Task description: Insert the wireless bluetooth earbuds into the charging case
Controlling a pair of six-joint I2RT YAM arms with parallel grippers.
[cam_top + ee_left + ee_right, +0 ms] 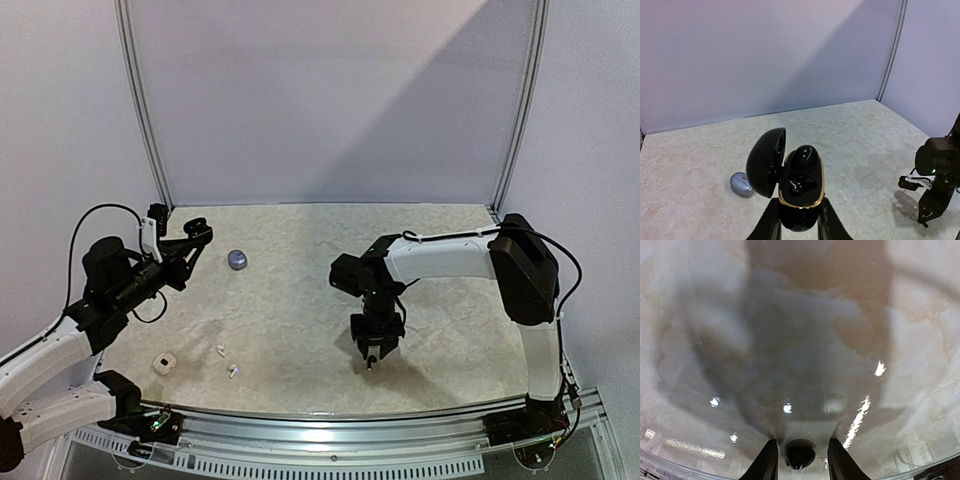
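Observation:
My left gripper (pixel 193 235) is shut on an open black charging case (pixel 801 200) with a gold rim and holds it above the table's left side. Its lid (pixel 764 162) is swung to the left. One black earbud (pixel 804 156) sits in the upper slot and the lower slot (pixel 801 184) is empty. My right gripper (pixel 371 358) points straight down at the table, right of centre. In the right wrist view its fingers (pixel 767 460) stand open on either side of a second black earbud (pixel 800 456) on the table, with a gap on each side.
A lavender case (pixel 237 260) lies behind the centre-left and shows in the left wrist view (pixel 742 184) too. A white case (pixel 164 362) and two white earbuds (pixel 221 350) (pixel 234 371) lie near the front left. A metal rail (pixel 330 425) runs along the front edge.

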